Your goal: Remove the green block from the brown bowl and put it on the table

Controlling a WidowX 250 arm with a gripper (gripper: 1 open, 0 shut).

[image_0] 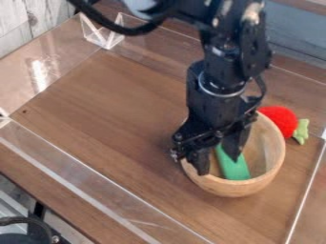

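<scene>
Nearest the camera: a low clear wall (76, 186) along the counter (102, 114) edge, bare wood grain behind it, all well clear of the tool to its near left.

Bowl (201, 175) sits directly under the tool (212, 162). The near rim shows below the fingers. The tool points straight down into the bowl, its dark right finger over the block (237, 164), the left at the bowl's left near rim. Only the block's lower part shows green, between the fingers and below the right one; the rest is hidden behind the tool. The block lies inside the bowl, on the floor or leaning on the inner wall; cannot tell which.

Tool state: fingers partway in, narrower than wide. Whether the pads touch the block yet cannot be told; the contact is hidden.

Step in hand, as I judge it: closing on the block. To do it well:
- grip across the block's short width, not its length
- keep fingertips off the bowl wall, or the bowl may drag or tip
- close fully before lifting, then go straight up until clear of the rim
- set down on open counter left of the tool

Just beyond the tool, right of the bowl: a red strawberry toy (280, 119). Avoid it. Farther back, well off to the left: a clear stand (102, 31).
</scene>
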